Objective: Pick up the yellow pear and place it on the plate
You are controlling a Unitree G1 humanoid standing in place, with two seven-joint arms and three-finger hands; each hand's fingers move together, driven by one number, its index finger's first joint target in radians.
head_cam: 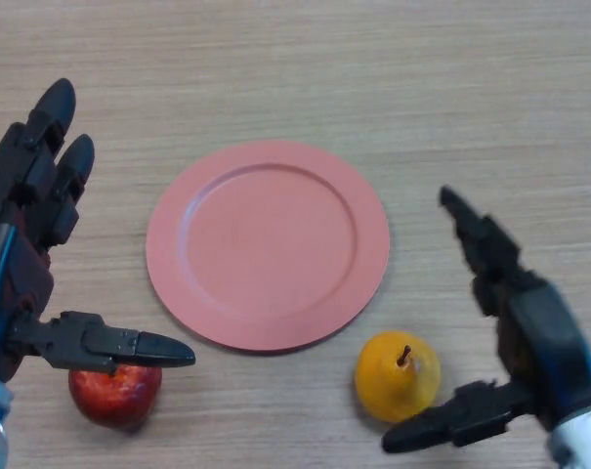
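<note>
Two hands frame my view. I see the left hand (26,230) spread open, its thumb over a red apple (115,391) at the desk's (451,88) near edge. A pink plate (268,244) lies bare in the middle. Just right of it stands the yellow pear (397,376), with my right hand (515,337) open beside it, thumb close below.
</note>
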